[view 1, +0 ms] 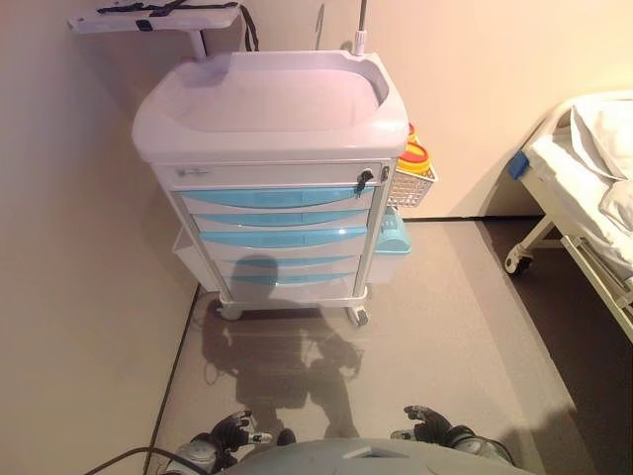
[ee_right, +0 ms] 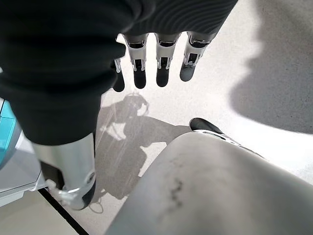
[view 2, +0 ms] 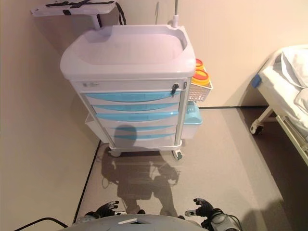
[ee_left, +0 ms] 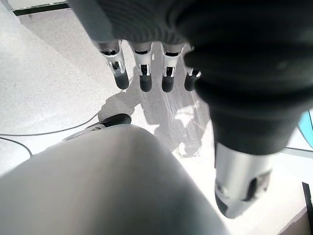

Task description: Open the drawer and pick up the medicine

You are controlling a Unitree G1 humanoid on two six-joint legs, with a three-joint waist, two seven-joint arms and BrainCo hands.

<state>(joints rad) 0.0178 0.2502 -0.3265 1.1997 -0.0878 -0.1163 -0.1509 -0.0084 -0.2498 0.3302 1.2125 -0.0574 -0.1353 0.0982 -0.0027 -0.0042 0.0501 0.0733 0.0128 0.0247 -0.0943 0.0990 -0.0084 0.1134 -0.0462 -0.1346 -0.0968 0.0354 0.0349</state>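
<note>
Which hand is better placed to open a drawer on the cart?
Neither clearly: left hand and right hand both hang open, equally far from the closed drawers.

One cart (view 1: 272, 109) is standing with five blue-fronted drawers (view 1: 277, 198); one wire basket (view 1: 410, 186) and one bed (view 1: 584, 188) are showing.

Wire basket (view 1: 410, 185) on cart side; bed (view 1: 584, 188) at right.
</note>
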